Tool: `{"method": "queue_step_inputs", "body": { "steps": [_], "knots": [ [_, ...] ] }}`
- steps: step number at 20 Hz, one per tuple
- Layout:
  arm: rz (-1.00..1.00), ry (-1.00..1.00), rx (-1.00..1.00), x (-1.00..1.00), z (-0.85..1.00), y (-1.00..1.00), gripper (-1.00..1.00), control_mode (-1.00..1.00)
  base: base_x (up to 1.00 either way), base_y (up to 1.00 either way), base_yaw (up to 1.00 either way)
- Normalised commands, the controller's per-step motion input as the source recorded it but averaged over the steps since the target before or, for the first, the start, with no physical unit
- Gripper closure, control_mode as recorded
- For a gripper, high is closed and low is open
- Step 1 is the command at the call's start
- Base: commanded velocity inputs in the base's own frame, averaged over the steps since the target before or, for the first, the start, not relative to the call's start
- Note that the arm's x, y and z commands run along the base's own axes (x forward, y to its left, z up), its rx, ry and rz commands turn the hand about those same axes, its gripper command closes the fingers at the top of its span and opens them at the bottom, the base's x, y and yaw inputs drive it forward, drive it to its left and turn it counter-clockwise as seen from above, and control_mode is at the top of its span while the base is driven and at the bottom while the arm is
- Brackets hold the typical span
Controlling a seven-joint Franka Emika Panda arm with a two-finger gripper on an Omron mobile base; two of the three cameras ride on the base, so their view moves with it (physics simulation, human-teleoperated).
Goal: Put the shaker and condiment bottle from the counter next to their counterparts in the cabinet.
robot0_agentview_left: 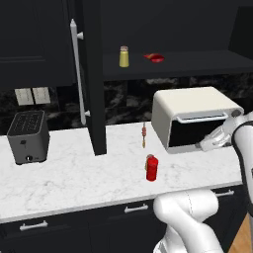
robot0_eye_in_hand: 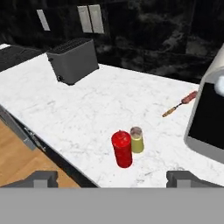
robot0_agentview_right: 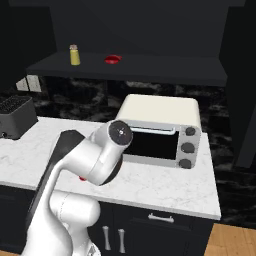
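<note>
Shaker and bottle stand side by side on the white marble-veined counter (robot0_eye_in_hand: 87, 109), near its front edge: the small yellow cylindrical shaker with its grey cap (robot0_eye_in_hand: 137, 140) is just beside, perhaps touching, the red squeeze condiment bottle (robot0_eye_in_hand: 122, 148). In the left base view the bottle (robot0_agentview_left: 151, 168) hides the shaker behind it. Up in the open black wall cabinet (robot0_agentview_left: 94, 74), on its dark shelf, wait the matching yellow shaker (robot0_agentview_left: 124, 57) and the flat red item (robot0_agentview_left: 155, 58).

The gripper (robot0_eye_in_hand: 111, 178) hangs off to one side of the pair with its two dark finger tips spread wide and nothing between them.

My worry is how close the two stand. Coming down for one, a finger could catch the other and tip it, and a toppled shaker may roll off the front edge to the floor. Closing on both at once would be just as bad. The thin red-brown skewer (robot0_eye_in_hand: 180, 104) and the white toaster oven (robot0_agentview_left: 195, 116) lie off to one side, near enough for the arm to clip on the lift towards the shelf.
</note>
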Motion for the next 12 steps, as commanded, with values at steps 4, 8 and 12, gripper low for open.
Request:
{"method": "queue_step_inputs", "body": {
  "steps": [4,8,12],
  "knots": [
    [0.28,-0.01,0.00,-0.28,-0.32,0.00,-1.00,-1.00,0.00,0.00,0.00],
    [0.10,-0.16,0.07,-0.21,-0.54,0.05,-1.00,-1.00,0.00,0.00,0.00],
    [-0.02,-0.21,0.11,-0.02,-0.39,0.21,-1.00,-1.00,0.00,0.00,0.00]
  ]
}}
